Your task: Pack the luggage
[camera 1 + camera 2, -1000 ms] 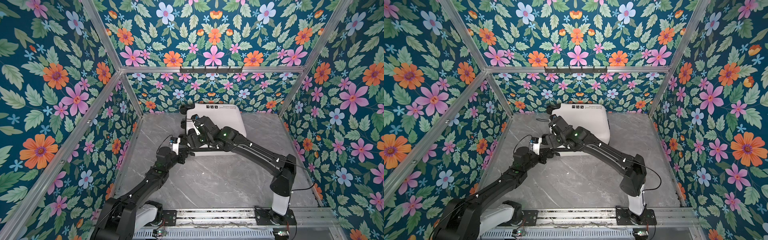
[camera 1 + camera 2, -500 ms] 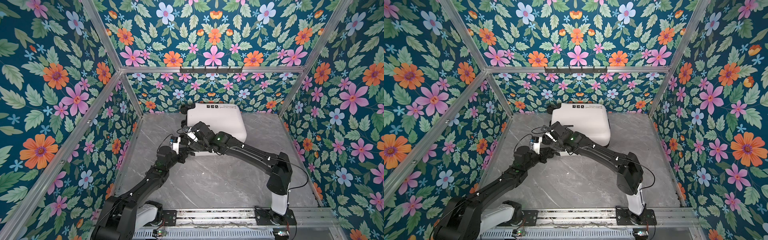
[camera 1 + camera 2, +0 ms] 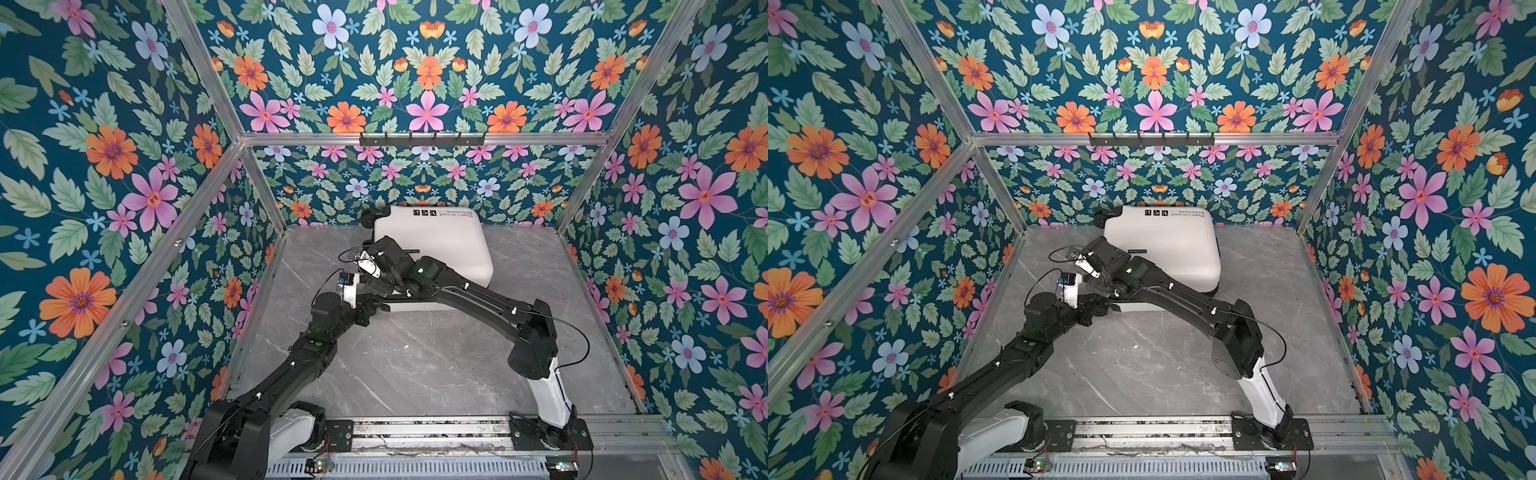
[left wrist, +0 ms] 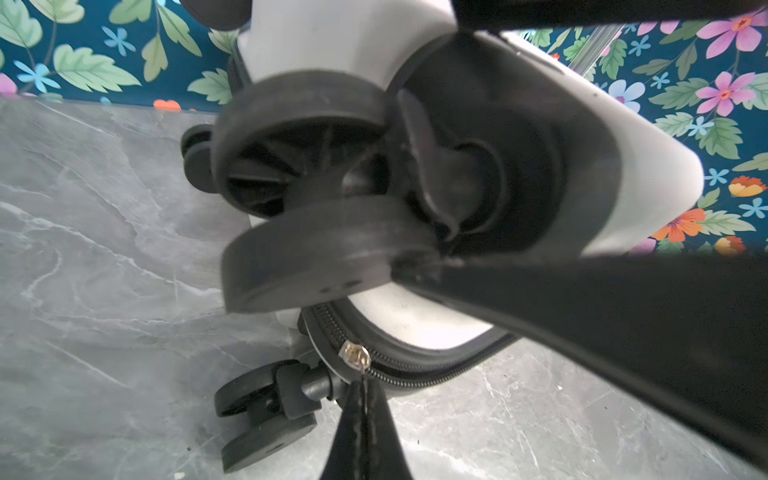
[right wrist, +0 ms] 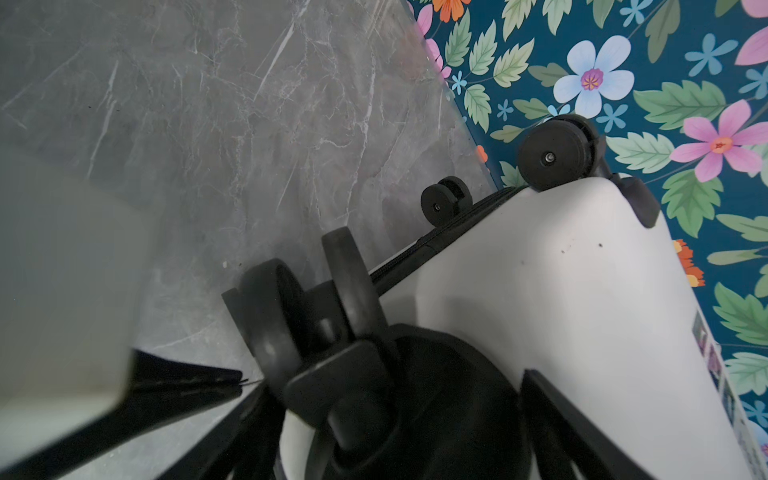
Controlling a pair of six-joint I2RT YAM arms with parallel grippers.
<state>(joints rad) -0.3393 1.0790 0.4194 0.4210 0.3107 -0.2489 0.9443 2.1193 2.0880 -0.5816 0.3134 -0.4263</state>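
The luggage (image 3: 440, 245) (image 3: 1167, 245), a white hard-shell suitcase, lies closed on its side at the back of the table. In both top views the two arms meet at its near left corner. My left gripper (image 4: 362, 388) (image 3: 376, 308) is shut on the silver zipper pull (image 4: 354, 356), just above a bottom wheel (image 4: 266, 415). My right gripper (image 5: 390, 386) (image 3: 376, 286) stands open, its jaws straddling the corner wheel housing (image 5: 415, 399). One of its fingers (image 4: 582, 316) runs under the twin corner wheel (image 4: 299, 166). The suitcase's inside is hidden.
The grey marble table (image 3: 415, 361) is boxed in by floral walls and aluminium posts. A black hook rail (image 3: 422, 139) hangs on the back wall. The arms' base rail (image 3: 415, 428) runs along the front edge. The suitcase's far wheels (image 5: 552, 153) sit near the back wall.
My right arm has come off the top of the suitcase and dropped toward its near left corner, jaws now around the wheel. The left arm has stayed put.
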